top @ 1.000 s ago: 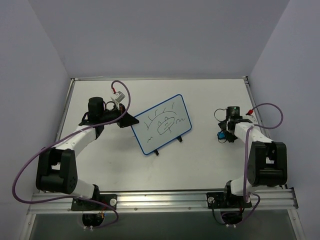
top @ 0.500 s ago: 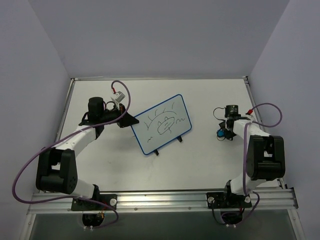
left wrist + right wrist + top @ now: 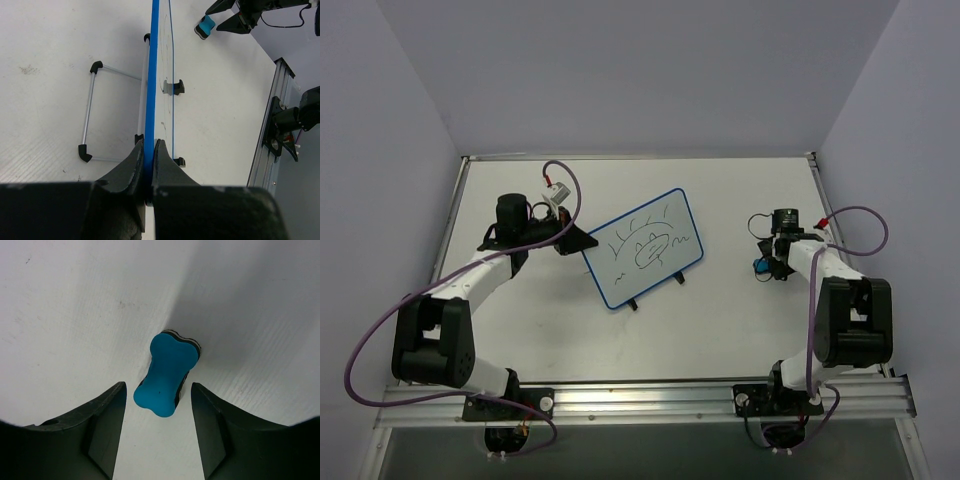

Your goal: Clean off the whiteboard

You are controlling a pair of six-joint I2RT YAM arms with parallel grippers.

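Observation:
The whiteboard (image 3: 645, 247), blue-framed and covered in black doodles, stands tilted at the table's middle. My left gripper (image 3: 582, 243) is shut on its left edge. In the left wrist view both fingers (image 3: 131, 165) pinch the blue frame (image 3: 154, 75), which is seen edge-on. A small blue bone-shaped eraser (image 3: 167, 372) lies on the table at the right. My right gripper (image 3: 157, 386) hangs over it, open, with a finger on each side and a gap to each. From above, the eraser (image 3: 760, 267) shows just left of the right gripper (image 3: 768, 264).
The board's wire stand with black feet (image 3: 87, 110) rests on the table behind the board. An aluminium rail (image 3: 640, 400) runs along the near edge. Grey walls enclose the table on three sides.
The right arm's elbow has swung slightly, with its gripper staying over the eraser, which lies in about the same spot. The left arm and the whiteboard have not moved.

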